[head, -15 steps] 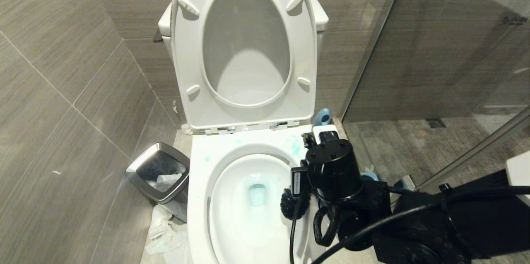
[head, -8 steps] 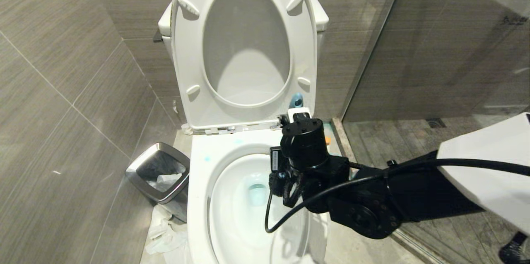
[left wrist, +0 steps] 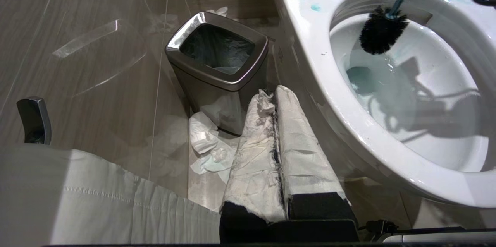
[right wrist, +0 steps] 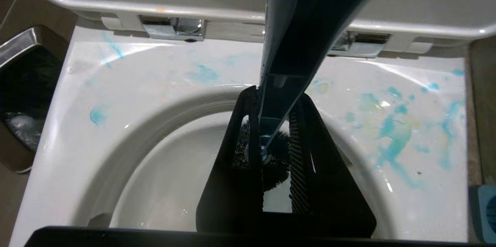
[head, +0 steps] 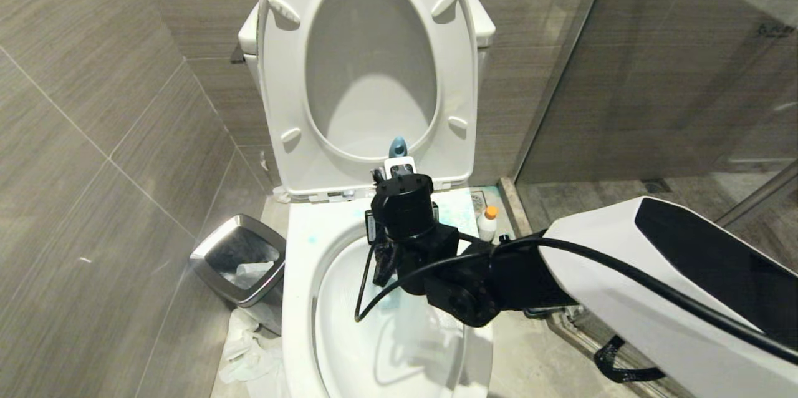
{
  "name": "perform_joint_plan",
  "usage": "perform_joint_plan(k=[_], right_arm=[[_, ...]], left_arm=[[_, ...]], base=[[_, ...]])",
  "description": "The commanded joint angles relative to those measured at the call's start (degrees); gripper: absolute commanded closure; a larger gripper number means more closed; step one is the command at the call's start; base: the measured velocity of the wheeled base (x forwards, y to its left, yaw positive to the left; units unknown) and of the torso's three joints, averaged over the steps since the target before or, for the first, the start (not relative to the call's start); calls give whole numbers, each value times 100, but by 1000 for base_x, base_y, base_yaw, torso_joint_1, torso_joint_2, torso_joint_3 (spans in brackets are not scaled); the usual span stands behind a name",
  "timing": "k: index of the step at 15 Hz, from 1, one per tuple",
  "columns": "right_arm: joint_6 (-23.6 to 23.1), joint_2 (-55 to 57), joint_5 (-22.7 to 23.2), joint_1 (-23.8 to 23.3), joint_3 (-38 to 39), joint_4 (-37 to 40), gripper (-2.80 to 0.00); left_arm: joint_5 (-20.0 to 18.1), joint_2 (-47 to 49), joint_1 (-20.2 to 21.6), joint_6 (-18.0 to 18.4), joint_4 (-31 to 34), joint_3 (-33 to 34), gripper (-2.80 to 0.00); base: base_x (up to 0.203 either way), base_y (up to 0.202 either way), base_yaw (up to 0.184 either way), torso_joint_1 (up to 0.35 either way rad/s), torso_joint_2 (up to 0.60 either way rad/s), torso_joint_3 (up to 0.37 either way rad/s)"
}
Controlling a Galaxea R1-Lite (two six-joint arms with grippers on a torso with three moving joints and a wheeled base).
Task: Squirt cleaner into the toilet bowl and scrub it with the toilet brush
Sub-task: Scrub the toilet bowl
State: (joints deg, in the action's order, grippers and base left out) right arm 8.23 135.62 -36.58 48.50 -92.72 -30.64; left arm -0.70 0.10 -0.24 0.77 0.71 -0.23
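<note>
Keep right gripper (right wrist: 271, 150) clamped on slate-blue, black-bristled toilet brush (left wrist: 381, 30) (near back rim); sweep round glossy white ceramic toilet bowl (head: 299, 323) wall.

no readable text, labels or signs

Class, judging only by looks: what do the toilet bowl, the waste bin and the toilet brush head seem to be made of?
Toilet bowl: likely glazed ceramic, glossy white with sharp highlights.
Waste bin: probably brushed steel, with a grey metallic sheen and reflective rim.
Toilet brush head: apparently stiff plastic bristles, matte black and spiky.
</note>
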Motion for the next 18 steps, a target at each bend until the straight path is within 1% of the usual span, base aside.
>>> perform_joint_plan(k=[1, 4, 7, 9, 12, 13, 16, 18], right_arm=[[-12, 363, 27, 135, -466, 207, 0], [-6, 438, 89, 444, -673, 339, 0], [27, 403, 89, 643, -549, 340, 0], [29, 169, 89, 661, -154, 340, 0], [100, -469, 91, 713, 928, 293, 0], [155, -679, 88, 722, 1141, 233, 0], [176, -782, 86, 604, 1161, 155, 0], [171, -507, 89, 529, 906, 155, 0]], left_arm=[[0, 8, 5, 2, 0, -4, 0], [1, 8, -1, 2, 0, 5, 0], [4, 8, 5, 2, 0, 5, 0], [2, 8, -2, 2, 0, 5, 0], [0, 8, 3, 2, 0, -4, 0], [0, 8, 3, 2, 0, 0, 0], [7, 8, -1, 2, 0, -4, 0], [0, 8, 1, 2, 0, 0, 0]], base=[[0, 0, 0, 0, 0, 0], [0, 0, 0, 0, 0, 0], [0, 0, 0, 0, 0, 0], [0, 0, 0, 0, 0, 0], [0, 0, 0, 0, 0, 0], [0, 0, 0, 0, 0, 0], [0, 0, 0, 0, 0, 0], [0, 0, 0, 0, 0, 0]])
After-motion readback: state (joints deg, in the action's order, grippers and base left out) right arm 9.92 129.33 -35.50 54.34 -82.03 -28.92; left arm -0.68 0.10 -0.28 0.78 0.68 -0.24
